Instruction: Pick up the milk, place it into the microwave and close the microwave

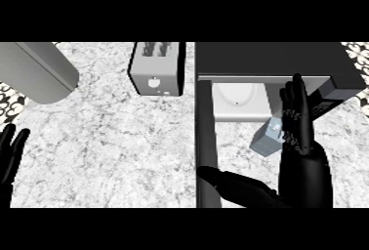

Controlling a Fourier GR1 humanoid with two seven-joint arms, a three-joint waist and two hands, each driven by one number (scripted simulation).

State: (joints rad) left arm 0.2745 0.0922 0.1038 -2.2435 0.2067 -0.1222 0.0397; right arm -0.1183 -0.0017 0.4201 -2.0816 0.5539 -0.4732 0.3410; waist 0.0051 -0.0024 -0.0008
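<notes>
1. The carton looks still to be picked up, the open hand only reaching for it: the milk carton (269, 138) is just outside the mouth of the open microwave (277, 61), not yet in the cavity.

2. The right hand (297, 114) reaches forward from the lower right, fingers straight and extended toward the microwave's front edge. The carton lies against the left side of those fingers, partly hidden behind them. I see no fingers curled round it, so it reads as a flat hand alongside or pushing the carton, not a closed grasp. The thumb (227, 181) sticks out low and to the left, well clear of the carton.

3. The microwave door (205, 141) stands swung open, seen edge-on as a dark bar running down the view, left of the carton. Inside, the pale turntable plate (236, 95) shows, bare.

4. The next move, as I judge it, calls for bringing the hand round the carton and grasping it.

5. The left hand (12, 151) rests open at the left edge, fingers up.

6. A toaster (157, 68) stands left of the microwave; a grey cylinder (36, 71) lies at the upper left of the marble counter (108, 146).
</notes>
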